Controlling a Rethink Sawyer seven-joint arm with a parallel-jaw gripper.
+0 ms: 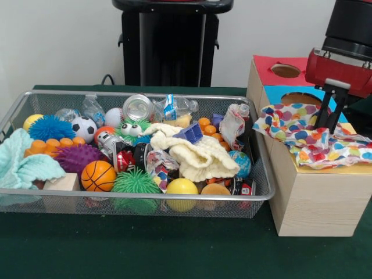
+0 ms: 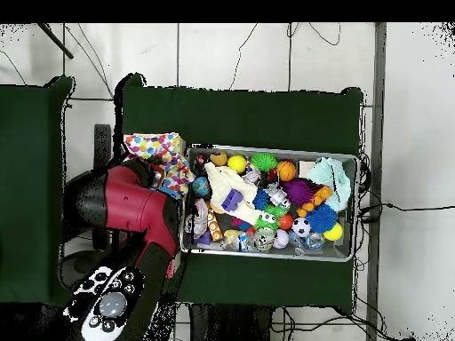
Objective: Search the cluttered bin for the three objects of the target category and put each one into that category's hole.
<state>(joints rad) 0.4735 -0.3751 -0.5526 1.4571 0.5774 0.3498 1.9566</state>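
Note:
A polka-dot cloth (image 1: 302, 136) (image 2: 155, 151) lies draped over the top of the wooden sorting box (image 1: 308, 203), covering most of its yellow section. My gripper (image 1: 330, 125) stands tilted above it, tips down in the bunched fabric and shut on the cloth. The box's red section has an open round hole (image 1: 285, 70), and the blue section behind the cloth has another hole (image 1: 302, 97). In the wire bin (image 1: 133, 196) (image 2: 267, 148), a cream knitted cloth (image 1: 197, 154) (image 2: 229, 186) lies in the middle and a mint cloth (image 1: 20, 163) (image 2: 333, 173) at one end. The red arm hides the gripper in the overhead view.
The bin is packed with balls, spiky toys, crushed bottles, cans and orange caps. A basketball (image 1: 97, 175) and a yellow ball (image 1: 182, 187) lie by the front rim. The box stands right beside the bin on green cloth.

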